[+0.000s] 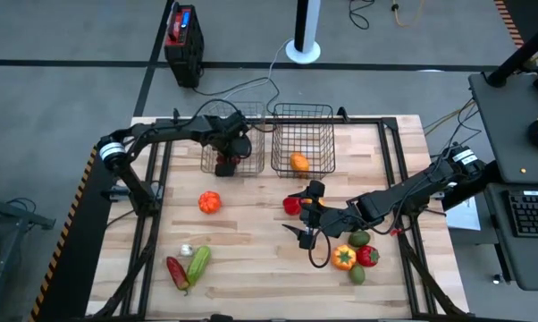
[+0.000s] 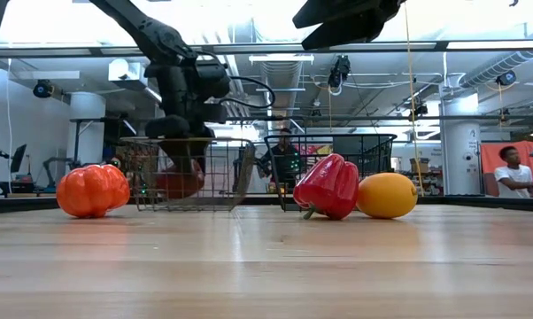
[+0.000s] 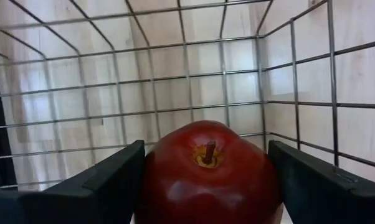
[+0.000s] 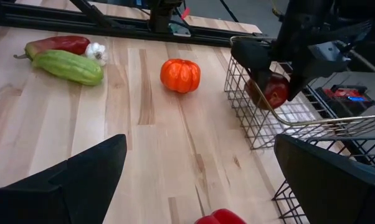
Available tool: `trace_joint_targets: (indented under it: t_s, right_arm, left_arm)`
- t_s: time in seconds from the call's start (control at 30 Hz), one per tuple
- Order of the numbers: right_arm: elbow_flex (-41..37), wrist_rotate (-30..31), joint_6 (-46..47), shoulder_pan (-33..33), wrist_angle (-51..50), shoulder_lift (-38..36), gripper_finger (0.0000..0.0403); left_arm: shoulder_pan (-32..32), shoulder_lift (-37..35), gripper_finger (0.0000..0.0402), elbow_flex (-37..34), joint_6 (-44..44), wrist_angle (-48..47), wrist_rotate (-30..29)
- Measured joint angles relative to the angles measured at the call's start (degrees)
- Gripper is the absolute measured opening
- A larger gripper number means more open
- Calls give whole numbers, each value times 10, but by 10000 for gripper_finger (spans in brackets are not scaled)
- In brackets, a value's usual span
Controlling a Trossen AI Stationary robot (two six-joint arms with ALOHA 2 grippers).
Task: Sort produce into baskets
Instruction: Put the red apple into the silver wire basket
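Two dark wire baskets stand at the table's far side, the left basket [image 1: 206, 134] and the right basket [image 1: 328, 134]. My left gripper [image 1: 224, 154] reaches steeply down into the left basket and is shut on a dark red apple [image 3: 206, 180]. An orange fruit [image 1: 298, 162] lies in the right basket. My right gripper [image 1: 303, 212] hovers open above a red pepper [image 1: 292, 205] at mid-table and touches nothing. In the low view a yellow-orange fruit [image 2: 387, 195] lies beside that pepper [image 2: 327, 186]. An orange tomato-like piece [image 1: 210, 202] rests on the wood farther left. My left gripper pinches the apple's two opposite sides [image 3: 151, 186] between its two fingers [image 3: 113, 180]. The fingers come from above, pointing steeply down, and the stem [image 3: 208, 151] faces up toward the wrist. In the low view the apple [image 2: 178, 177] hangs a little above the basket floor.
Near the front left lie a garlic bulb [image 1: 187, 250], a long green vegetable [image 1: 198, 264] and a red pepper [image 1: 176, 271]. At the front right is a cluster of green, orange and red pieces [image 1: 354, 256]. A black and red box [image 1: 183, 40] stands beyond the table.
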Motion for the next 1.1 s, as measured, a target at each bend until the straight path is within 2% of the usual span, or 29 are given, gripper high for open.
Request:
trace_joint_targets:
  t_s: [0.5, 0.77, 1.1]
  right_arm:
    - [0, 0, 0, 0, -1, 0, 400]
    - [0, 0, 4, 0, -3, 0, 400]
    - [0, 0, 4, 0, -2, 0, 400]
  left_arm:
    - [2, 2, 298, 25, -11, 2, -7]
    - [-1, 2, 298, 45, -80, -74, 9]
    - [-29, 2, 298, 46, -101, -94, 29]
